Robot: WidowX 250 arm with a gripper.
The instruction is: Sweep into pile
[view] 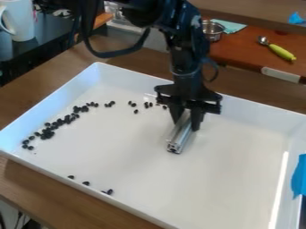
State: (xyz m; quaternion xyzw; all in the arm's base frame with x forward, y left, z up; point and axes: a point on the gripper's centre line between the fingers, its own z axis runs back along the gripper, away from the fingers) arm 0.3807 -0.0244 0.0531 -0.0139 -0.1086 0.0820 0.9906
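Grips a silvery, grooved metal bar [179, 137] between the fingers of the black two-finger hand [186, 124], inside a large white rectangular tray [257, 112]. Has small black beans [49, 132] (or something bean-like, too small to tell) in a loose curve, thickest toward the left, plus several strays near the front wall. Rests on a brown wooden counter [71, 197].

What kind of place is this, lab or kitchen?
Probably a robotics lab bench: a robot arm hangs over a white tray of small black pieces, with blue tape at the tray's edge.
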